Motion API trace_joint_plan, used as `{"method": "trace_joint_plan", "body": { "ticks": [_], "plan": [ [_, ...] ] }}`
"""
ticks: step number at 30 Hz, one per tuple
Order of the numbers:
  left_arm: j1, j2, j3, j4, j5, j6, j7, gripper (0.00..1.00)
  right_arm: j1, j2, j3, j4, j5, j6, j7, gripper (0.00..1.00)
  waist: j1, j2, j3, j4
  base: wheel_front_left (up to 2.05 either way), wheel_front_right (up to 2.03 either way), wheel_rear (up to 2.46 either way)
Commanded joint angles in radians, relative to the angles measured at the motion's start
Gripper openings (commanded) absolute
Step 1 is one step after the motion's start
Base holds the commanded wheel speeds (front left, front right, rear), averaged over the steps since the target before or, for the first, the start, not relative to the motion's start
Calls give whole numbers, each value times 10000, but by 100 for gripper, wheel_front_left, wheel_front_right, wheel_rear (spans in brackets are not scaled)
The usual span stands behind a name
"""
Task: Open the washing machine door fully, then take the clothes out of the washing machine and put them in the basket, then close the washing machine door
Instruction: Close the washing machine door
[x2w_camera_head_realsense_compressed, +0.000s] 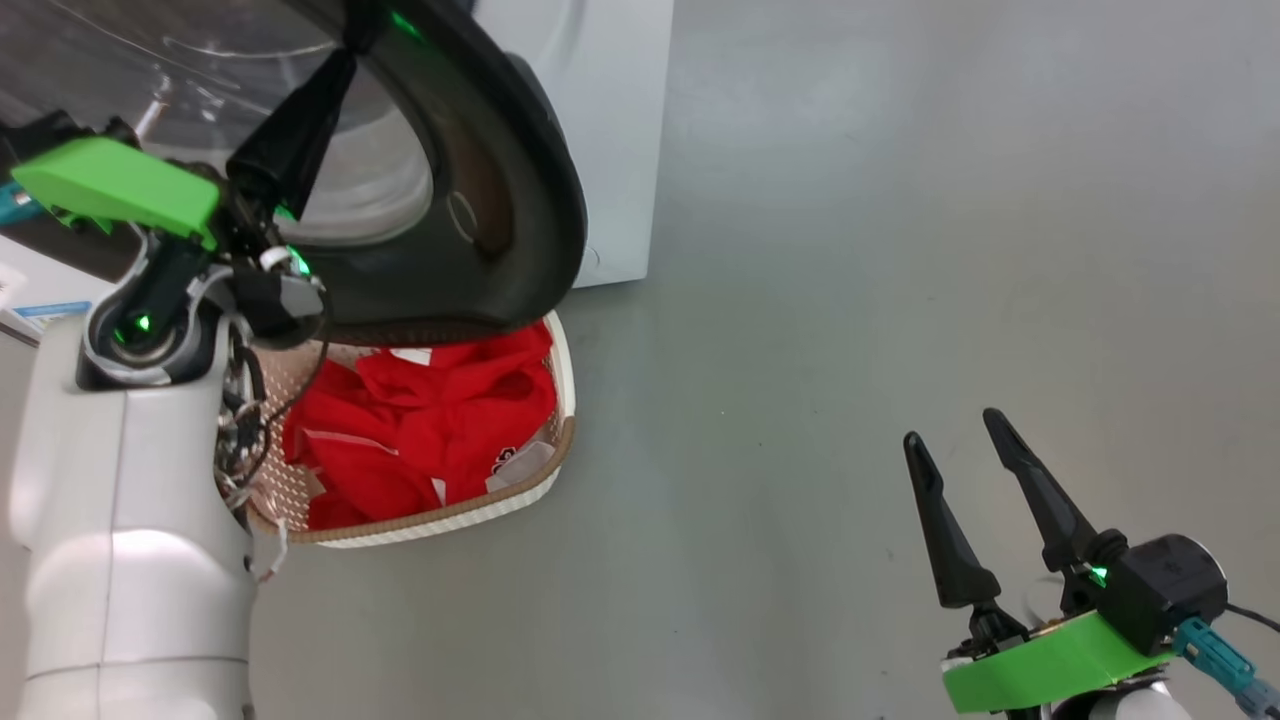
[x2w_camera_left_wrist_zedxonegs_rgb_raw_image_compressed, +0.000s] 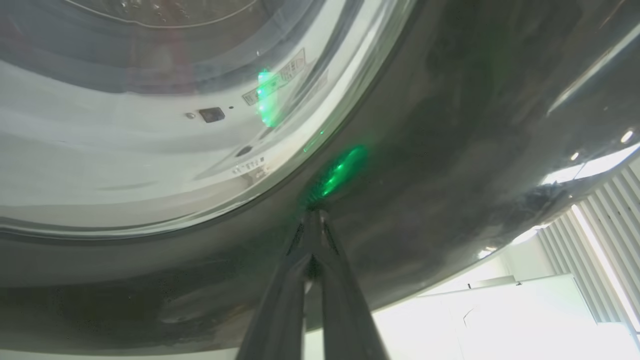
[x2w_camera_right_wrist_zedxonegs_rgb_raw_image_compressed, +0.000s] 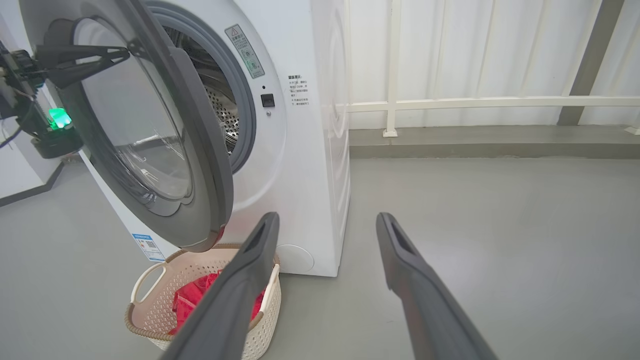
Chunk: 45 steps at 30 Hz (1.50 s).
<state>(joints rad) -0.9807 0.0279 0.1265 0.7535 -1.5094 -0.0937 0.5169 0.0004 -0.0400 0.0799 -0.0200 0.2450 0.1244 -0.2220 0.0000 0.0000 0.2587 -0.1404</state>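
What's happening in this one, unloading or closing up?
Unloading looks done: the red clothes lie in the basket on the floor in front of the washing machine. The left gripper is shut, with its tips against the outer black rim of the door. The door stands part open above the basket, so the gripper seems set to push it closed. The right gripper is open and holds nothing, off to the side above the floor.
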Motion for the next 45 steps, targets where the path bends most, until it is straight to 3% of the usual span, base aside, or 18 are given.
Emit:
{"method": "trace_joint_plan", "body": {
  "ticks": [1, 45],
  "plan": [
    [-453, 403, 159, -214, 86, -185, -37, 0, -343, -102, 271, -203, -4, 63, -119, 100, 0, 0, 122, -112, 0, 0, 0],
    [-1878, 770, 86, 224, 361, -368, -469, 0, -763, -102, 552, 152, 218, 63, -365, 100, 0, 0, 910, -1249, 0, 0, 0]
  ]
}}
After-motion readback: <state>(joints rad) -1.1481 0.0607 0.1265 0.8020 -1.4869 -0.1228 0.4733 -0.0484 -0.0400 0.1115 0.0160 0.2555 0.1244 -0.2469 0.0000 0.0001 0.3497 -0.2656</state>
